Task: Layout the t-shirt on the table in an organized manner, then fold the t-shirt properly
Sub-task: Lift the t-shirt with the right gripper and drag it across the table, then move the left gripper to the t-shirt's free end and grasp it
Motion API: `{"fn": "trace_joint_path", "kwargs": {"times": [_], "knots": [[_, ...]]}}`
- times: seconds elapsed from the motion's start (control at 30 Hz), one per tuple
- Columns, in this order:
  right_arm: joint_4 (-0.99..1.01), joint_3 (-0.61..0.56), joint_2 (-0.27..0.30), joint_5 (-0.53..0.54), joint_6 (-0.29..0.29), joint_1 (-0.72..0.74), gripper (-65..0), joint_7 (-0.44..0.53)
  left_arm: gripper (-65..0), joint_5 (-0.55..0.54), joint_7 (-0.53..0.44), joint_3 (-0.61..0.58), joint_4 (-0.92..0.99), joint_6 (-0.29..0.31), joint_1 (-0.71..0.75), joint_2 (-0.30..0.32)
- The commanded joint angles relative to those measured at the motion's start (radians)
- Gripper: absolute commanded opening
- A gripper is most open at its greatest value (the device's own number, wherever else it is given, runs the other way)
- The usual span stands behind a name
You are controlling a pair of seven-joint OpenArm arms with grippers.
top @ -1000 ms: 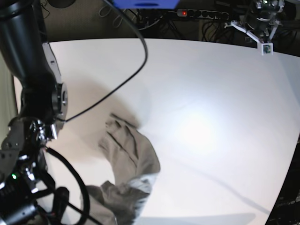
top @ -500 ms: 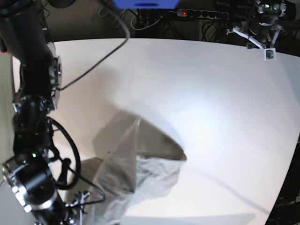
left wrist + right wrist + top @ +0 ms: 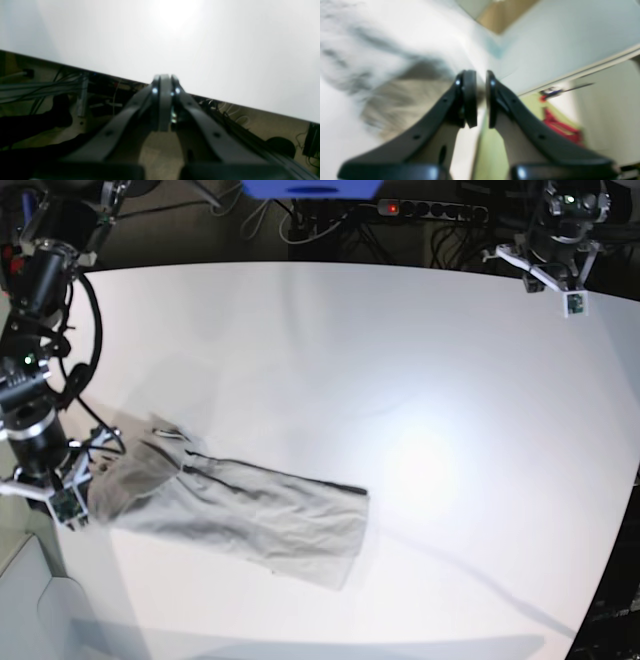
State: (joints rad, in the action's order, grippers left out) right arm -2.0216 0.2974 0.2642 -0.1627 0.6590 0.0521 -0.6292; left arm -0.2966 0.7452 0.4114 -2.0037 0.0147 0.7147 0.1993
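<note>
The beige t-shirt [image 3: 260, 505] lies stretched in a long wrinkled band on the white table [image 3: 400, 360], running from the left edge toward the middle. My right gripper [image 3: 95, 470] hovers at the shirt's left end. In the right wrist view its jaws [image 3: 480, 75] stand a narrow gap apart, and the blurred t-shirt [image 3: 402, 100] lies behind and left of them. My left gripper [image 3: 556, 272] hangs at the table's far right corner, away from the shirt. The left wrist view shows that gripper [image 3: 163, 77] shut and empty above the table [image 3: 200, 37] edge.
Cables and a power strip [image 3: 430, 210] run along the floor behind the table's far edge. The table's left edge [image 3: 60, 580] is close beside my right arm. A cable clutter [image 3: 50, 87] shows below the table edge in the left wrist view.
The shirt went from a bunched heap to a spread, elongated band. My right arm swung down and out to the table's left edge, and its jaws parted slightly. The left arm barely moved.
</note>
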Motion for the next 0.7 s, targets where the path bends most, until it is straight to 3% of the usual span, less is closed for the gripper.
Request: {"fn": "trace_joint_path", "kwargs": {"times": [0.0, 0.17, 0.3, 0.43, 0.57, 0.67], "knots": [[-0.017, 0.018, 0.011, -0.004, -0.015, -0.007, -56.9, 0.027, -64.9, 0.003, -0.014, 0.005, -0.018, -0.002, 0.004, 0.009], [-0.015, 0.021, -0.026, -0.004, -0.015, -0.134, -54.2, 0.018, -64.7, 0.003, -0.014, 0.007, -0.018, -0.002, -0.008, 0.009], [-0.014, 0.058, -0.082, -0.004, -0.014, -0.212, -41.1, 0.019, -64.6, 0.003, -0.014, 0.007, -0.018, -0.002, -0.008, 0.009], [-0.014, 0.115, -0.133, -0.004, 0.039, -0.240, -29.6, 0.019, -64.6, -0.003, -0.014, 0.007, -0.018, -0.002, -0.011, 0.009], [-0.014, 0.233, -0.200, -0.004, 0.039, -0.231, -27.2, 0.019, -64.4, -0.094, -0.011, 0.008, -0.018, -0.002, -0.051, 0.019], [-0.015, 0.254, -0.204, -0.004, 0.039, -0.240, -27.2, 0.019, -56.3, -0.155, 0.069, 0.005, -0.018, -0.002, -0.131, 0.048]]}}
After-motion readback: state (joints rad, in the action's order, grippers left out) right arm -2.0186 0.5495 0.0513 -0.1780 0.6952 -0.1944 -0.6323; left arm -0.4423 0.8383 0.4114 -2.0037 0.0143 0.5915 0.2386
